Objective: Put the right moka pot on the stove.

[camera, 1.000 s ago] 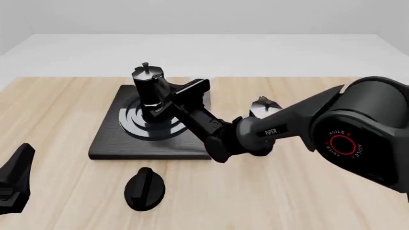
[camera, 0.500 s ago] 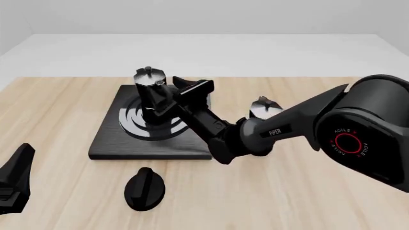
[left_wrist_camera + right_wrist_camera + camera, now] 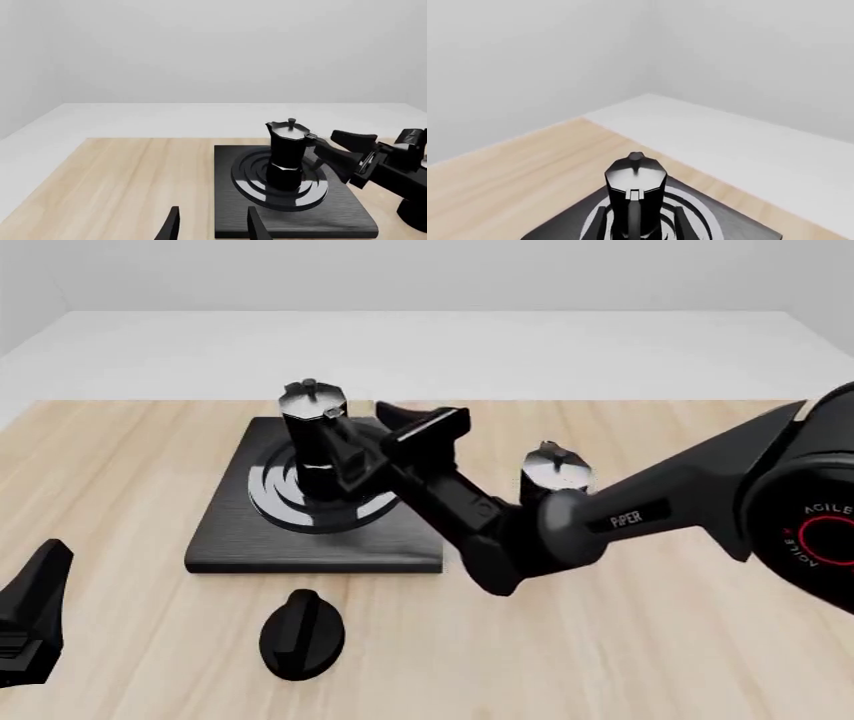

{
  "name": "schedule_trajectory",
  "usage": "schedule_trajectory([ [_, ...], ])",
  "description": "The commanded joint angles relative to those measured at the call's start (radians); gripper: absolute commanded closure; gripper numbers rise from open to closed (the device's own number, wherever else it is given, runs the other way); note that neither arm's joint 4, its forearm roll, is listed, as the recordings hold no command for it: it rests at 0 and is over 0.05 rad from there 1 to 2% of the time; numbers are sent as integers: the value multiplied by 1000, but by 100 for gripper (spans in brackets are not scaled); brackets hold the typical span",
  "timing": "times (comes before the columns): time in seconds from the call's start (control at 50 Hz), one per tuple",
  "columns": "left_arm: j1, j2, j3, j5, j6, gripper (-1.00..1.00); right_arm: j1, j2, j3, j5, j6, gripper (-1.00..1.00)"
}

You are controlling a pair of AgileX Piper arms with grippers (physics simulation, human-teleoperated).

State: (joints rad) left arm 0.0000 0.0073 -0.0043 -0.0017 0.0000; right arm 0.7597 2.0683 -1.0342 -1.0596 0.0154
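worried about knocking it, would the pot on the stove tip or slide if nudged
The moka pot looks tall with a narrow waist, so probably tippy. Its glossy facets suggest it is slippery. It stands on the stove rings, seemingly flat, so a light nudge may slide it.

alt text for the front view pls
A glossy black faceted moka pot stands upright on the ringed burner of a flat black square stove, with the right gripper open beside it. A second black moka pot and a black oval knob sit on the wooden table.

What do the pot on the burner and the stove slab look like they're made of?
The moka pot looks like glossy black metal or enamel: its faceted lid shows a silvery sheen. The stove looks like matte dark brushed metal or stone, with shinier silver-grey rings. Being a render, the material stays uncertain.
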Motion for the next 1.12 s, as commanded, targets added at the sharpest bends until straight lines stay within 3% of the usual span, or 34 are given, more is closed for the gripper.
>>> schedule_trajectory([
  [0.02, 0, 0, 0, 0, 0, -100, 17, -50, 72, 5, 2, -100],
  [0.68, 0, 0, 0, 0, 0, -100, 21, -344, 433, -64, 27, -100],
  [1.12, 0, 0, 0, 0, 0, -100, 24, -717, 669, 69, 27, -100],
])
